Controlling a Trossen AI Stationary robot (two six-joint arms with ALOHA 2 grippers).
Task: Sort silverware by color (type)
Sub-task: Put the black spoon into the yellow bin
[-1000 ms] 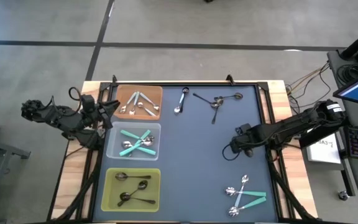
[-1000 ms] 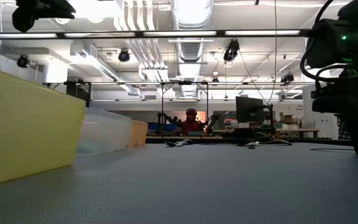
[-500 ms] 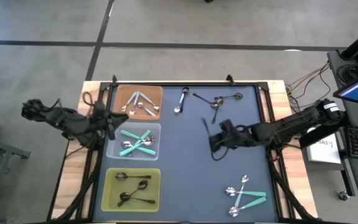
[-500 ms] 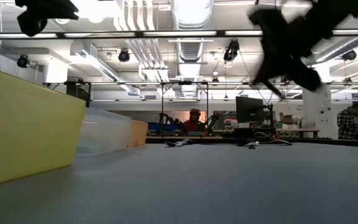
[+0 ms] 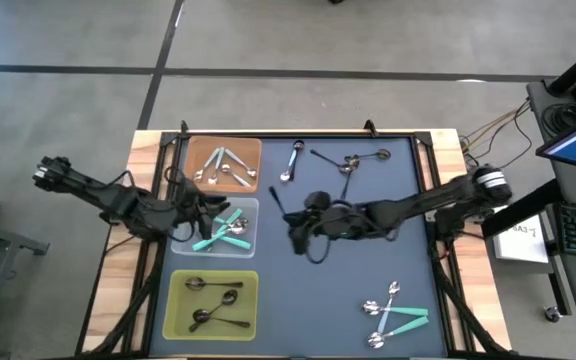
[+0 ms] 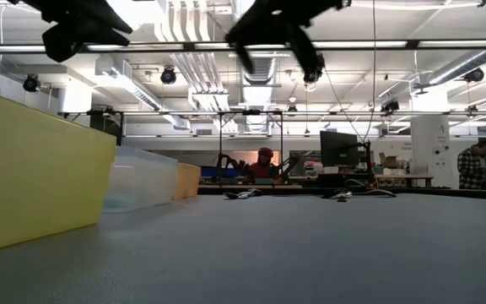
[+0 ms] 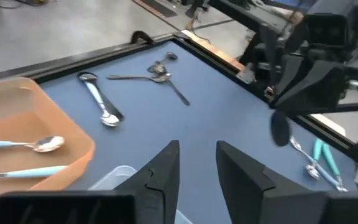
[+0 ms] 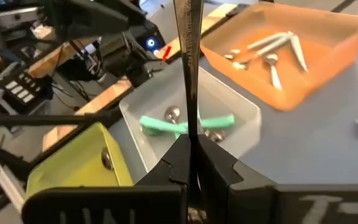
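Dark spoon [image 8: 188,74] clamped in right tool [image 8: 191,163], left tool [image 7: 194,165] parted, empty, no readable writing

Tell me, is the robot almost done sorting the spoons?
About halfway. Spoons already lie in the orange tray, clear tray and yellow-green tray. The right hand holds a dark spoon above the mat. Left to sort: the far-edge spoons and the corner spoons. The left hand hovers open over the clear tray.
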